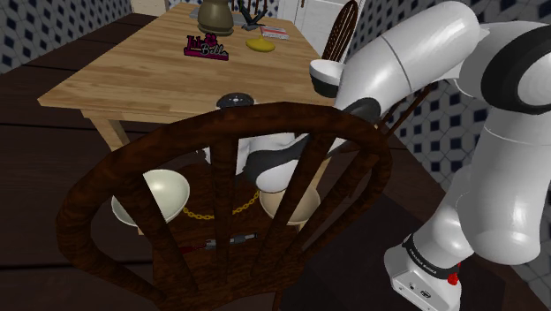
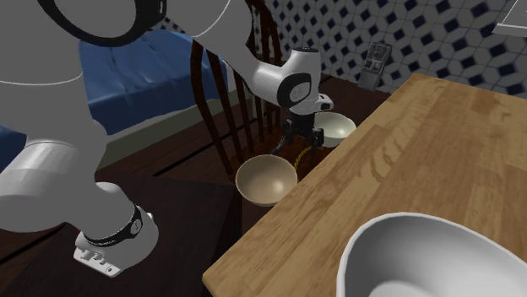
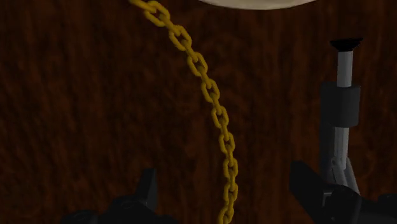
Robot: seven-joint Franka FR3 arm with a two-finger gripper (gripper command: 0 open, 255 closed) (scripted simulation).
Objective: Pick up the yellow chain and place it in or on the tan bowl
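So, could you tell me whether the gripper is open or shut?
Open: the gripper has its fingers apart, the yellow chain lying untouched between them on the dark wood.

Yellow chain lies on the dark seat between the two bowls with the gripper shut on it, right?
No, the gripper is open: the wrist view shows its fingers apart, either side of the yellow chain, not touching it. The rest holds.

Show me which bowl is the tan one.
The tan bowl sits on the dark seat, darker than the cream bowl beside the gripper and the white bowl on the table.
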